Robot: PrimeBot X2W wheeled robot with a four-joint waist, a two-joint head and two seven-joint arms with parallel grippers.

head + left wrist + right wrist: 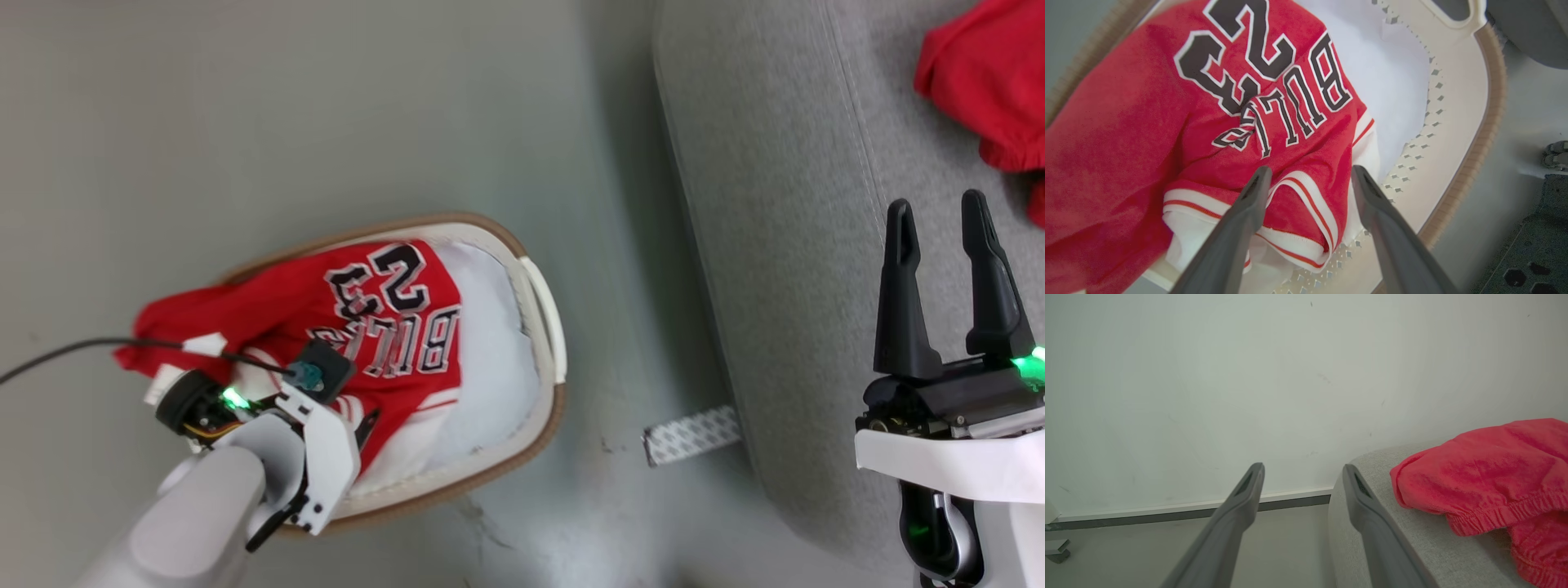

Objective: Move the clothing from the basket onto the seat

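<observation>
The cream basket with a brown rim stands on the floor left of the grey seat. In it lies the clothing: a red "BULLS 23" jersey that spills over the left rim. My left gripper is open and points down into the basket, its fingertips just above the jersey's white-trimmed hem, one on each side. My right gripper is open and empty over the seat's front edge. A second red garment lies on the seat to the right of that gripper.
A pale white pad lines the right half of the basket. A patterned grey-white strip lies on the floor by the seat's base. A black cable runs left from my left wrist. Beyond the seat are a wall and baseboard.
</observation>
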